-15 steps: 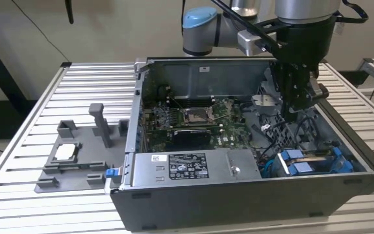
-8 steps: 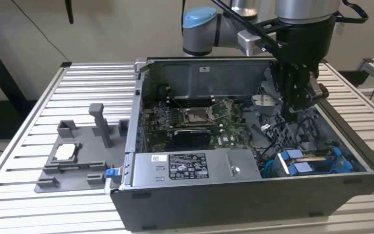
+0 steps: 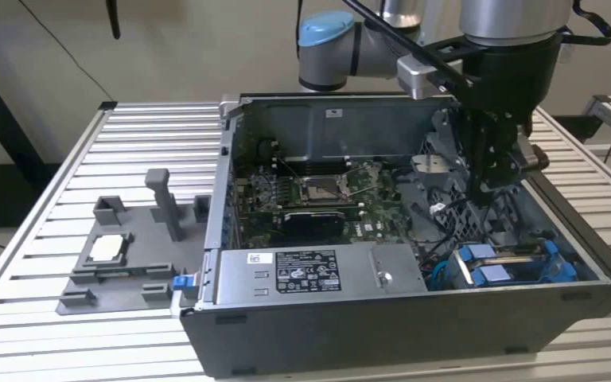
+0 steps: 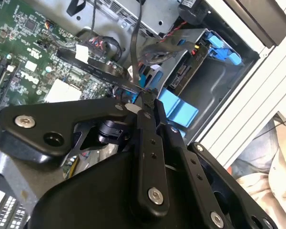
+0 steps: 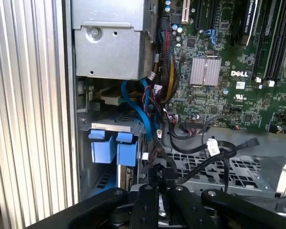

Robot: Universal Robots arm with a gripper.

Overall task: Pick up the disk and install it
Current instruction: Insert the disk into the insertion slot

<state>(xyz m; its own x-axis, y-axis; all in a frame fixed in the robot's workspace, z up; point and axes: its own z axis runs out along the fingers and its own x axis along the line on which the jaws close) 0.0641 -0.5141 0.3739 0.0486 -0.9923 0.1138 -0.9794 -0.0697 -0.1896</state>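
A: Gripper seems closed on a black cable, inside the case above the other cables.
B: And the disk?
A: Seated in its bay near the corner. Those cables could snag the gripper.

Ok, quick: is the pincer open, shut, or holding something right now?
Pincer: holding what looks like a black cable, over the open grey computer case, above the blue-framed silver-grey disk in its bay.

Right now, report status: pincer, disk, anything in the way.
Pincer low inside the case. Disk in its blue carrier sits in the bay. Black cables run close beside the pincer.
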